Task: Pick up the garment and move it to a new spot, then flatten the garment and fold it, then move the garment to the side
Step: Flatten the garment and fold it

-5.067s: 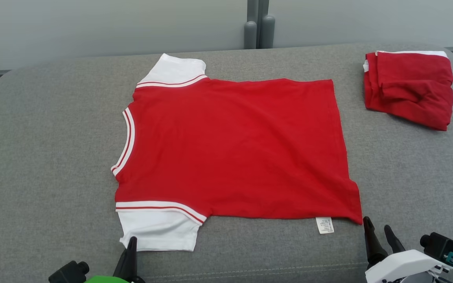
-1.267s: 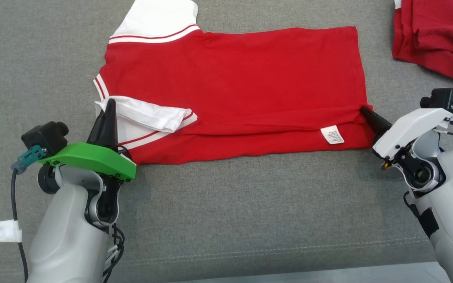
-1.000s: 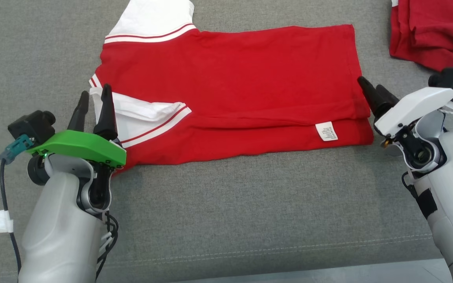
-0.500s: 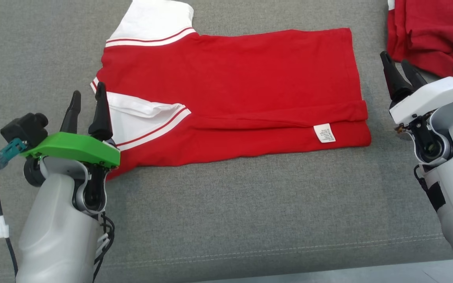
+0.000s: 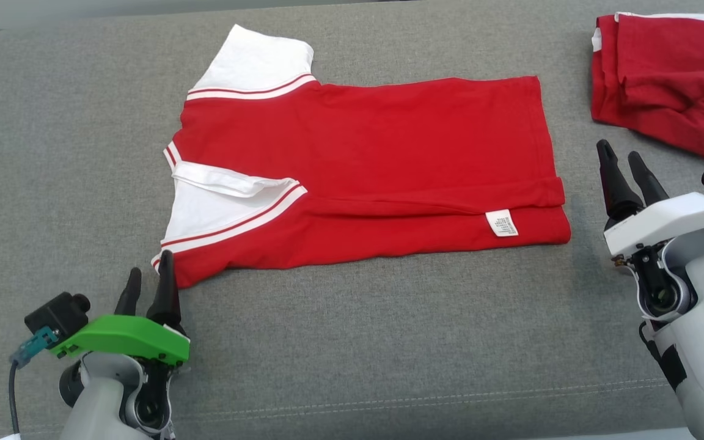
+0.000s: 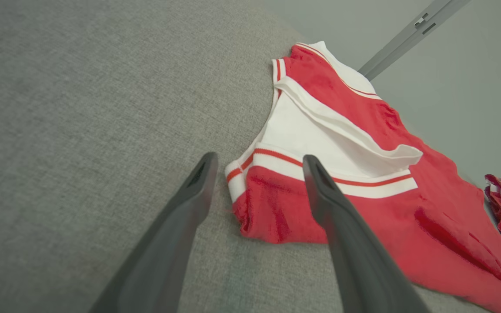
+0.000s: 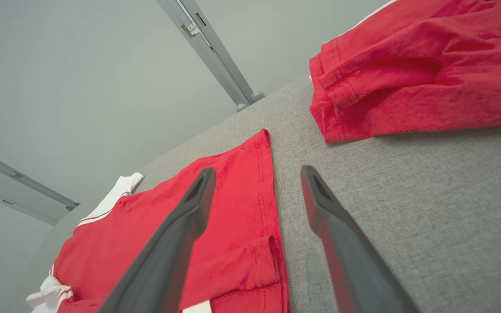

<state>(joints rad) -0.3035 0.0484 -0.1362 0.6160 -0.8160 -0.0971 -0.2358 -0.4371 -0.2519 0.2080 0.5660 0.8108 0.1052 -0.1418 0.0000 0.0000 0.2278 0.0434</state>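
Note:
The garment (image 5: 364, 159) is a red T-shirt with white sleeves, lying flat on the grey cushion with its near long edge folded up over the body; a white label (image 5: 502, 222) faces up on the fold. The near sleeve (image 6: 320, 139) lies doubled on top. My left gripper (image 5: 147, 275) stands open just before the shirt's near left corner (image 6: 250, 217), holding nothing. Off the hem's right end (image 7: 272, 243), my right gripper (image 5: 621, 156) is open and empty.
A second red garment (image 5: 663, 67), folded, lies at the far right of the cushion (image 5: 352, 342) and also appears in the right wrist view (image 7: 415, 74). A grey wall with a metal rail (image 7: 215, 56) stands behind. The cushion's front seam runs near the bottom of the head view.
Both grippers let go of the folded near edge and opened. The left gripper drew back toward me to the shirt's corner; the right moved off to the right. The head camera shifted too.

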